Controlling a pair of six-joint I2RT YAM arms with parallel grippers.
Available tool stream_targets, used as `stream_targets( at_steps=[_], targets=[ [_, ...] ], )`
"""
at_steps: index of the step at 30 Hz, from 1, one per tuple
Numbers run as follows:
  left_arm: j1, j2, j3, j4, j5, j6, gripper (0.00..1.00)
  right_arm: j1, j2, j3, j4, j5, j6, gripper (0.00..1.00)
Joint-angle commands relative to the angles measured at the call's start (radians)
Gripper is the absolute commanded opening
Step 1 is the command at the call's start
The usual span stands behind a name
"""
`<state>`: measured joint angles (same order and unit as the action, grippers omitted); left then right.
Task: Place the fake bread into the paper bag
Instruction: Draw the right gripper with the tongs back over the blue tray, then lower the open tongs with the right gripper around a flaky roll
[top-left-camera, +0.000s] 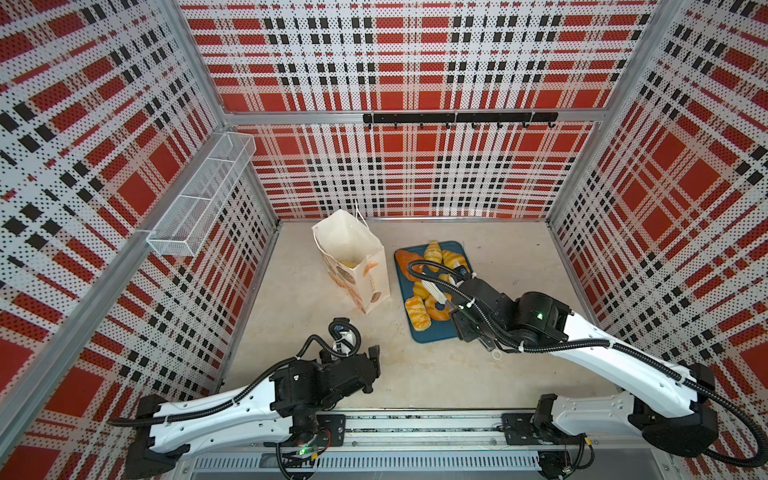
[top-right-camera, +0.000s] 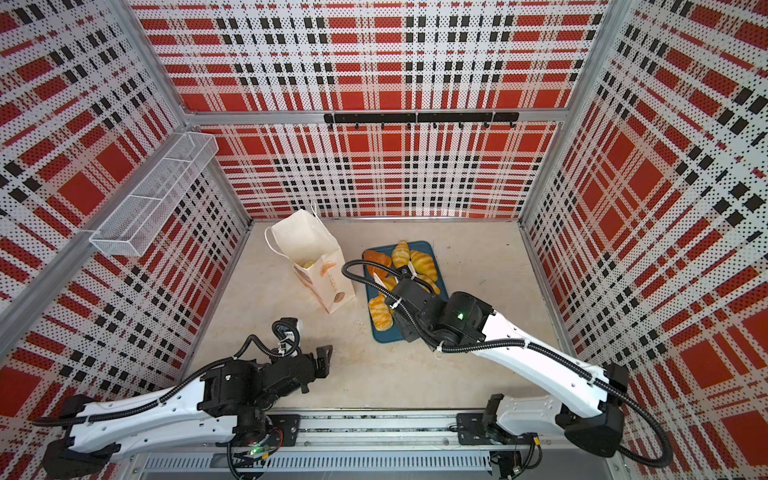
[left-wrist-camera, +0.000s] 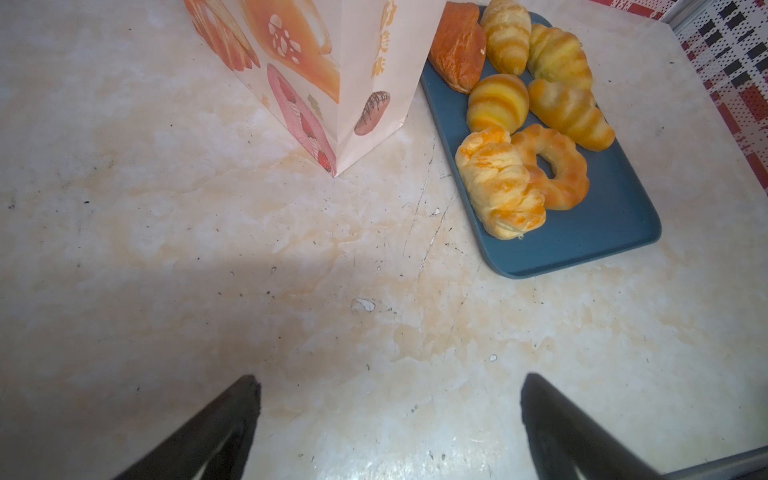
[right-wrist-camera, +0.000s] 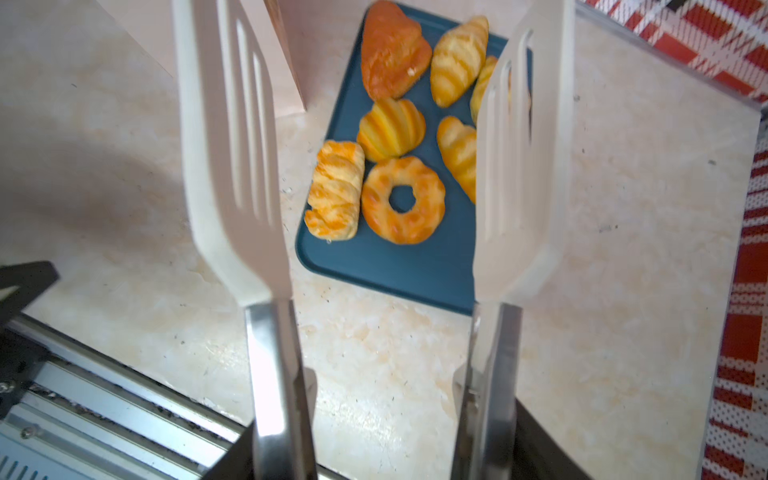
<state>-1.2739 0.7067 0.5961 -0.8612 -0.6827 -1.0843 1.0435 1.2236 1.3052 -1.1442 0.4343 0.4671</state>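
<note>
I am looking into a booth with red, black and white plaid walls (top-left-camera: 415, 174) and a pale marbled tabletop (top-left-camera: 415, 365). The paper bag (top-left-camera: 370, 286) is standing upright with its mouth open toward the far left of the table. Something yellow is showing at its bottom in both top views, though I cannot tell what it is. Just to the bag's right the blue tray (left-wrist-camera: 602, 224) is lying flat and carrying the fake bread (left-wrist-camera: 496, 102). Seven pieces are sitting on it, with the darker triangular piece (left-wrist-camera: 457, 45) at the far end. The ring doughnut (left-wrist-camera: 575, 166) and a flaky roll (left-wrist-camera: 494, 199) are lying side by side toward the near end.

The right gripper (right-wrist-camera: 382, 457) is clamping the steel arms of a pair of white slotted tongs (right-wrist-camera: 199, 174) and holding them out over the tray. The tongs are gaping wide, with their blades well apart, and they are gripping nothing. The left gripper (left-wrist-camera: 388, 384) is hanging over bare table at the near left, its jaws spread fully and empty.
</note>
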Motion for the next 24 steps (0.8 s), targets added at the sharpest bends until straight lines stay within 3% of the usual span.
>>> stream_targets(
  at_steps=[1, 11, 24],
  targets=[
    [-0.012, 0.001, -0.018, -0.004, -0.045, -0.052, 0.99, 0.001, -0.027, -0.075, 0.040, -0.007, 0.089, 0.65],
    [-0.030, 0.013, -0.056, -0.005, -0.035, -0.081, 0.99, 0.005, 0.005, -0.267, 0.150, -0.113, 0.191, 0.62],
    [-0.096, 0.060, -0.107, 0.014, -0.036, -0.121, 0.99, 0.079, 0.154, -0.285, 0.227, -0.136, 0.282, 0.63]
  ],
)
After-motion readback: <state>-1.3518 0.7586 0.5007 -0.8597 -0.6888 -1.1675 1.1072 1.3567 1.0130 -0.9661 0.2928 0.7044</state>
